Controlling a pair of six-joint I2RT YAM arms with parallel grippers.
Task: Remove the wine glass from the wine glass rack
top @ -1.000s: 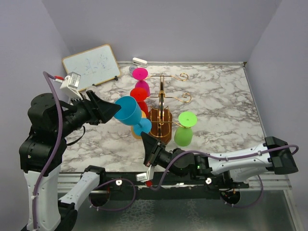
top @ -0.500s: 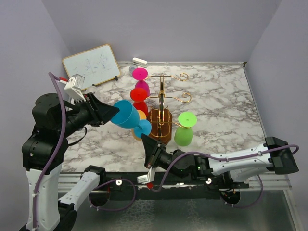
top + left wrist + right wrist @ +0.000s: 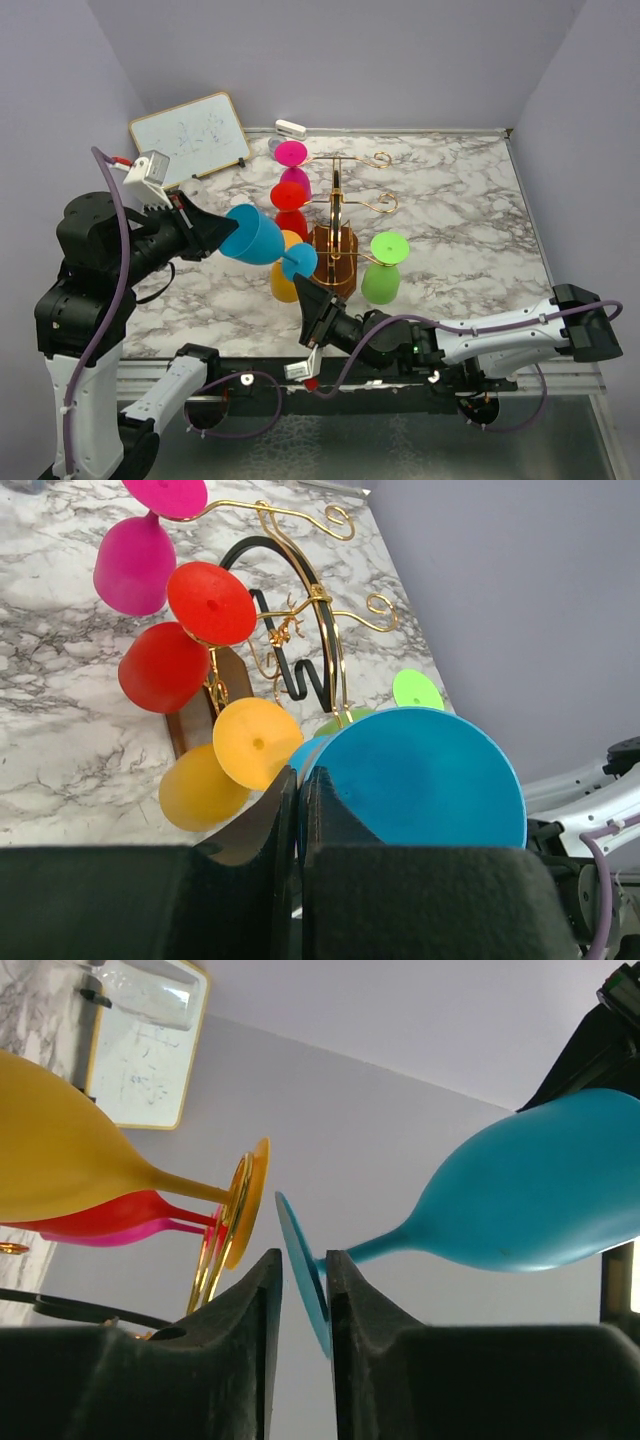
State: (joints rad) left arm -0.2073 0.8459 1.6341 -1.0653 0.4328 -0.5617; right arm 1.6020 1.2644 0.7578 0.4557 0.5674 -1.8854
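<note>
Blue wine glass hangs tilted above the counter, just left of your gold rack and off its hooks. Your left pincer clamps the bowl's wall. Your right pincer seems to be letting go of the foot, though the view is tight.

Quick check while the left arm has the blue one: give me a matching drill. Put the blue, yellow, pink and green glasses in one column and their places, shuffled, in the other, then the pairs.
Things
1. blue wine glass
2. yellow wine glass
3. pink wine glass
4. green wine glass

Places
A. foot up, right of the wine glass rack base in the top view
B. topmost glass in the top view, on the rack's far side
C. held by its bowl in the left gripper
D. hanging on the rack, right beside the blue glass's foot

Pairs: 1-C, 2-D, 3-B, 4-A
</note>
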